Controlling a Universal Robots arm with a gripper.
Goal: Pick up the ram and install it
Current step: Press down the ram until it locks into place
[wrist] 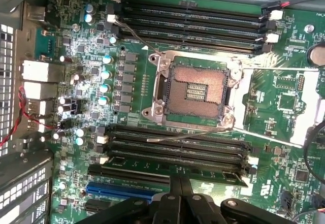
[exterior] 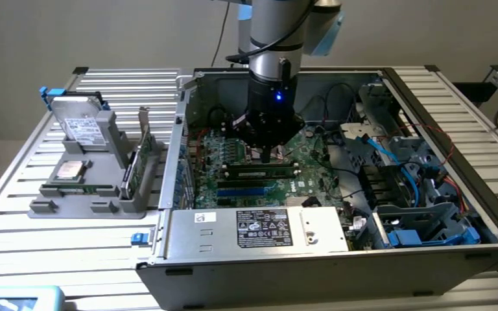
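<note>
Exterior view | slatted metal table [exterior: 24, 227] | plain grey wall [exterior: 102, 32]

Slim green ram [exterior: 260, 173], black chips, lying lengthwise in a motherboard slot

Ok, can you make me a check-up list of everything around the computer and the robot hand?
Surface: slatted metal table carrying an open computer case.
Job's things: ram lies along a black slot on the motherboard, near the empty processor socket.
Clutter: grey tray with a hard drive and expansion card.
Grippers: gripper shut, right over the ram; contact unclear.
Cables: blue and black cables inside the case.
Surroundings: plain wall.
</note>
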